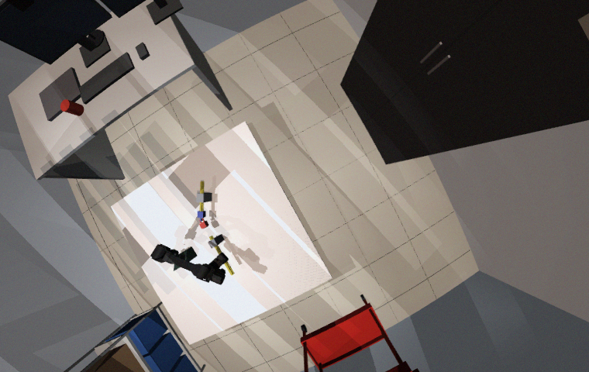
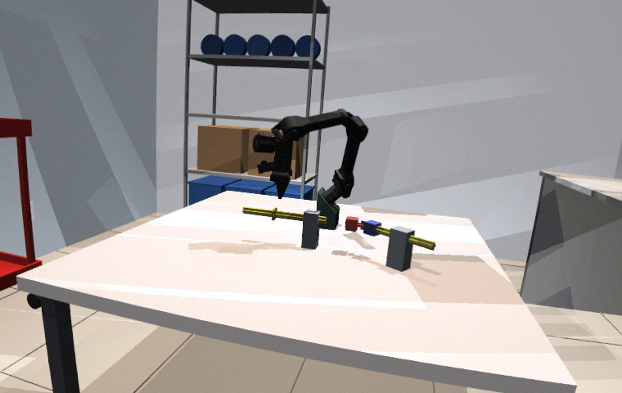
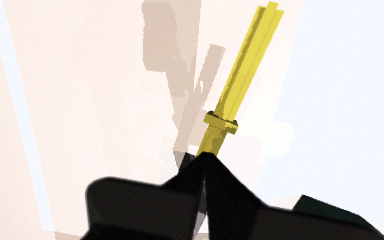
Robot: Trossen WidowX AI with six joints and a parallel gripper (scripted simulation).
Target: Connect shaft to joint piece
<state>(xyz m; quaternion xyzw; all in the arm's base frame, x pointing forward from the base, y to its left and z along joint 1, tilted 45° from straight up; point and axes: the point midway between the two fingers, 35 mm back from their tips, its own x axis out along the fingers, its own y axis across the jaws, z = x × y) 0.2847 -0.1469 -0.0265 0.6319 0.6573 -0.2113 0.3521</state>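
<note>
The first shaft (image 1: 201, 185) (image 2: 422, 242) sits in its grey block (image 1: 200, 197) (image 2: 398, 253). On its end are a blue hinge part (image 1: 201, 215) (image 2: 371, 227) and the red square joint piece (image 1: 203, 224) (image 2: 351, 223). The yellow second shaft (image 1: 231, 269) (image 2: 256, 211) (image 3: 249, 65) passes through the other block (image 2: 310, 231); its near end sticks out a little, with a gap to the red piece. A collar (image 2: 274, 214) (image 3: 221, 122) sits on its outer part. My gripper (image 2: 280, 196) (image 3: 206, 157) is shut and empty, above the second shaft near the collar, on the block side in the wrist view.
The arm's dark green base (image 2: 328, 214) stands on the white table (image 2: 256, 277) behind the two shafts. A shelf rack (image 2: 251, 60) stands behind the table. A desk (image 1: 25, 138) and a red cart (image 1: 343, 336) stand off to the sides.
</note>
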